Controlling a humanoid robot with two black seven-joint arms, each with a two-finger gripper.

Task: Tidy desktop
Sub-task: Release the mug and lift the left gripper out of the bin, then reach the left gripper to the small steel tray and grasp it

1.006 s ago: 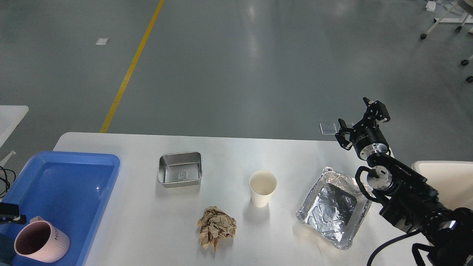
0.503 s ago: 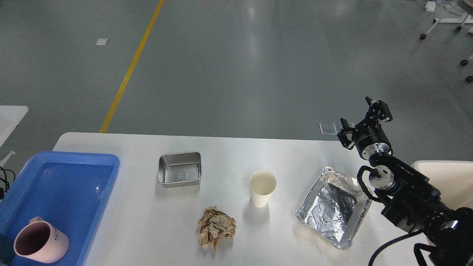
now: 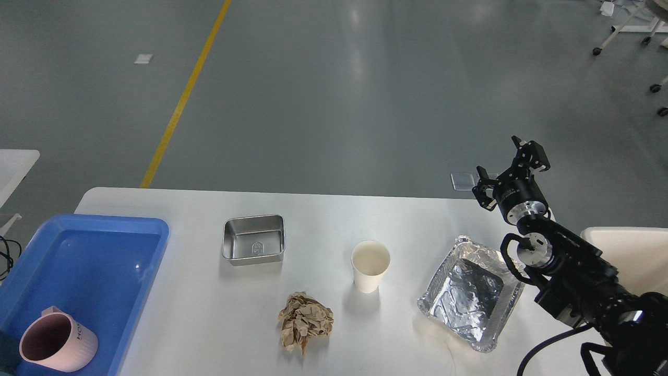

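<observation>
The white desktop fills the lower view. On it stand a small steel tray, a white paper cup, a crumpled brown paper ball and a crinkled foil tray. A blue bin at the left holds a pink mug. My right gripper is open and empty, raised above the desktop's far right edge, behind the foil tray. My left gripper is out of view.
A cream-white bin sits at the right edge behind my right arm. Grey floor with a yellow line lies beyond the table. Another white table corner shows at the far left.
A dark part of my left arm at the lower left edge has withdrawn out of view. My right gripper has shifted only slightly and stays open.
</observation>
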